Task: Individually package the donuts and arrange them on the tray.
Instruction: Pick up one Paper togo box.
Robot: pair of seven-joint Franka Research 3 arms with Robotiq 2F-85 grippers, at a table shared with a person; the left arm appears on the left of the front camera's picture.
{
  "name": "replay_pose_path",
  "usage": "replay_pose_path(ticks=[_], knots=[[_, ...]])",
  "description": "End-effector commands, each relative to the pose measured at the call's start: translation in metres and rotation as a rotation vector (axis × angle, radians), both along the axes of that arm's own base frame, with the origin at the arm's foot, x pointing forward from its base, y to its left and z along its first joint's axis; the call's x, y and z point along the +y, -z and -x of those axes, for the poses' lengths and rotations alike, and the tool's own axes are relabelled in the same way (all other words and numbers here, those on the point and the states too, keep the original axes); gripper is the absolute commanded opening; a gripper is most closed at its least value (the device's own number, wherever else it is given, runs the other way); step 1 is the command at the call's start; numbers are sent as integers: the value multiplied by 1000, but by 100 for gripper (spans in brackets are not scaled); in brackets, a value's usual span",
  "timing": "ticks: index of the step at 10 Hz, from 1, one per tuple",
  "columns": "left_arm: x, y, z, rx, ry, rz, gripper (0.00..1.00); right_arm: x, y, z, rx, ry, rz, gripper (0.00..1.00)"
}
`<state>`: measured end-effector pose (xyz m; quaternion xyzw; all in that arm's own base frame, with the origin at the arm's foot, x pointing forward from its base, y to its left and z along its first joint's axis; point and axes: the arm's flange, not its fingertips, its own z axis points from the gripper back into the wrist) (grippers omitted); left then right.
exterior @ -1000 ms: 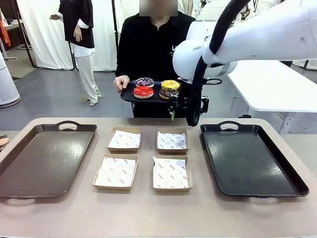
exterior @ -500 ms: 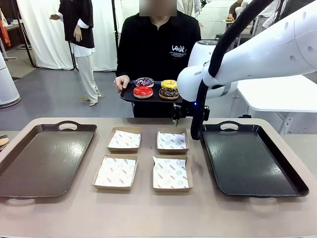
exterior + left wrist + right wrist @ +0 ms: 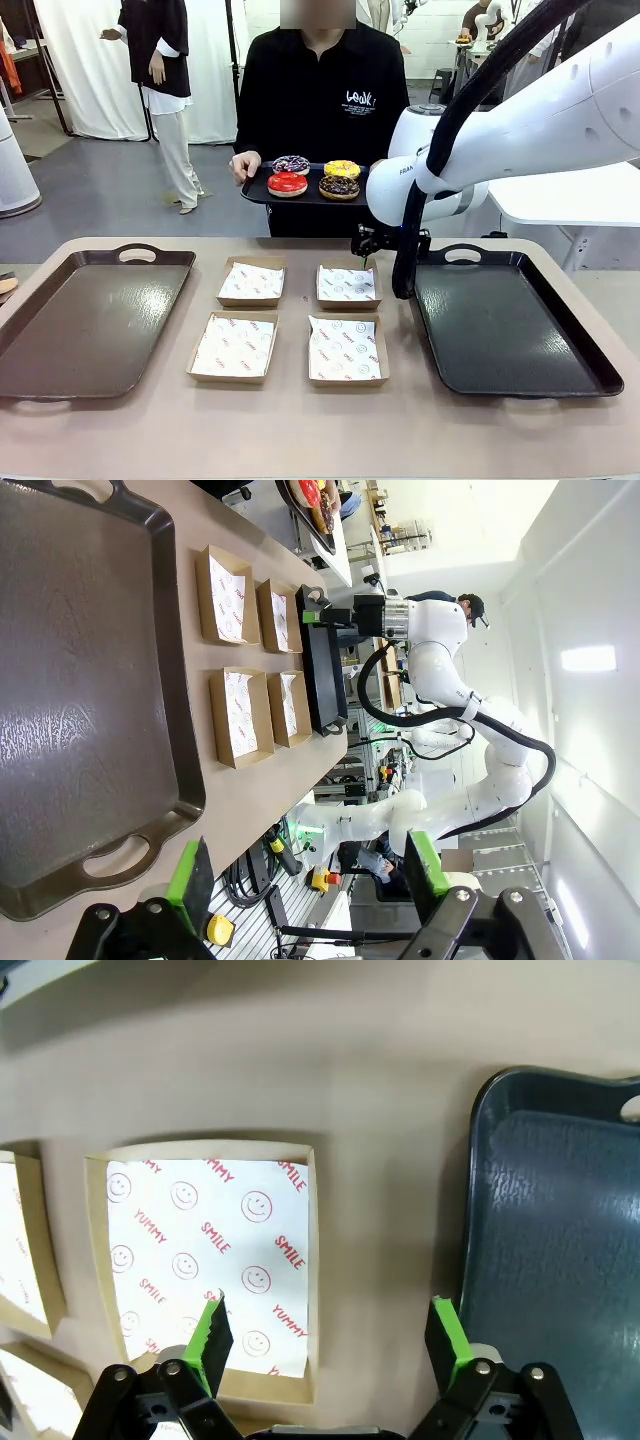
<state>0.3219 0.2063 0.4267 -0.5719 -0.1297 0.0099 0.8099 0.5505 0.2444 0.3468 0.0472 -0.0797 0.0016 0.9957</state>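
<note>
Looking like robotics lab hall: showing white curtain (image 3: 85, 70) as backdrop, bare grey floor (image 3: 90, 205), white side table (image 3: 560, 165), cabled robot arm (image 3: 540, 95).

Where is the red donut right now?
Front view: the red donut sits on the small tray the person holds beyond the table, beside the chocolate donut, near the purple donut.
</note>
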Motion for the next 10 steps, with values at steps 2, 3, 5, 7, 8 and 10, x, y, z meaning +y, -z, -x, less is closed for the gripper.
replay_pose_path(ticks=[2,3,5,7,8,10], knots=[[0,-1,1,-12,-5,12,100,-2,17,2,-10,-8,-32,100],[0,-1,1,-12,-5,12,100,-2,19,1,-15,-16,-46,100],[0,-1,1,-12,-5,12,100,5,21,3,-25,-39,-53,100],[0,-1,1,-12,-5,12,100,7,25,-2,-26,-32,-51,100],[0,-1,1,-12,-5,12,100,7,28,-2,-20,-29,-50,100],[0,-1,1,-12,-5,12,100,8,34,-5,-3,-25,-59,97]])
